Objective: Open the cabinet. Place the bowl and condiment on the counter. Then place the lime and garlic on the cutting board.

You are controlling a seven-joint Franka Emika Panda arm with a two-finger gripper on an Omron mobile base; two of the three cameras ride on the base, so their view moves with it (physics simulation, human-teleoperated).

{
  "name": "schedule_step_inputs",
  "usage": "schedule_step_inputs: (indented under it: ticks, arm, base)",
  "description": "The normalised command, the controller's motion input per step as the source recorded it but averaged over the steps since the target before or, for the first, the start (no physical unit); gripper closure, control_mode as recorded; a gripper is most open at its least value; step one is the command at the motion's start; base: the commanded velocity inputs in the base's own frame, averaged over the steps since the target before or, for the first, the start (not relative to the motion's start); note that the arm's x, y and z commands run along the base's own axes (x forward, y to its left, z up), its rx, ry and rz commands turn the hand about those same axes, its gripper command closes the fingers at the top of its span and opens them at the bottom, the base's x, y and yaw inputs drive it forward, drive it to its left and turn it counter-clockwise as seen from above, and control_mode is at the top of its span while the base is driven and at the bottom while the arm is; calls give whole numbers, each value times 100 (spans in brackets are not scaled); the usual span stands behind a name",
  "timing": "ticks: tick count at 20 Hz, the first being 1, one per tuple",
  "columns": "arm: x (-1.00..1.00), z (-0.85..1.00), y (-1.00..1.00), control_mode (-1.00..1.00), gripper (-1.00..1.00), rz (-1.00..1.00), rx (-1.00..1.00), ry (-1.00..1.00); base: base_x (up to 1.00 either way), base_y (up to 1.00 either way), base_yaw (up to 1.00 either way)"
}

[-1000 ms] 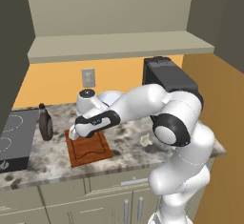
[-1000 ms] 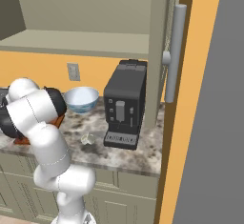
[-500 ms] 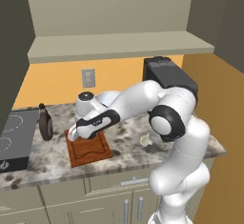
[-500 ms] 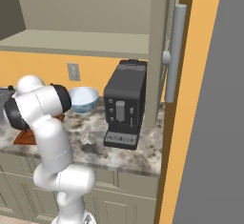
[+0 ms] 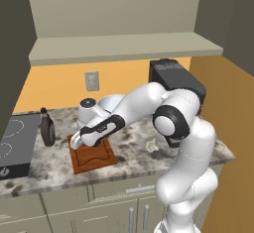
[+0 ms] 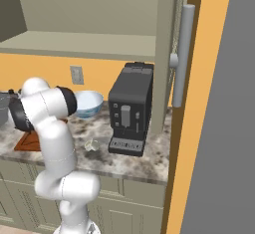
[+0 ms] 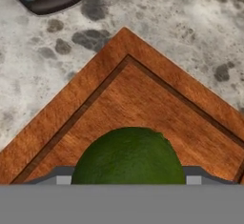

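Lime (image 7: 128,156) on cutting board (image 7: 128,99) between the gripper's (image 7: 125,180) spread jaws — grip unclear

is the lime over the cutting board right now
Yes, in the hand view the lime sits between the gripper tips directly above the cutting board.

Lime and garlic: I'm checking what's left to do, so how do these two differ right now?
The lime is dark green, smooth, and over the cutting board between the gripper's tips. The garlic is whitish, lumpy, and lies on the bare counter, off the board. Both are small.
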Motion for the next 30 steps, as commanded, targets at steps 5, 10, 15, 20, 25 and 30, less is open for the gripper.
schedule_step_inputs:
  ticks: [5,10,15,20,25,30]
  arm:
    - [0,-18,0,-100,100,0,0,0]
    - [0,-18,0,-100,100,0,0,2]
    - [0,-12,0,-100,100,0,0,0]
    - [0,0,4,-100,-100,0,-1,0]
    - [-9,15,0,-100,-100,0,0,0]
    - [-23,54,0,-100,-100,0,0,-1]
  base:
    - [0,0,0]
    - [0,0,0]
    - [0,0,0]
    - [0,0,0]
    - [0,0,0]
    - [0,0,0]
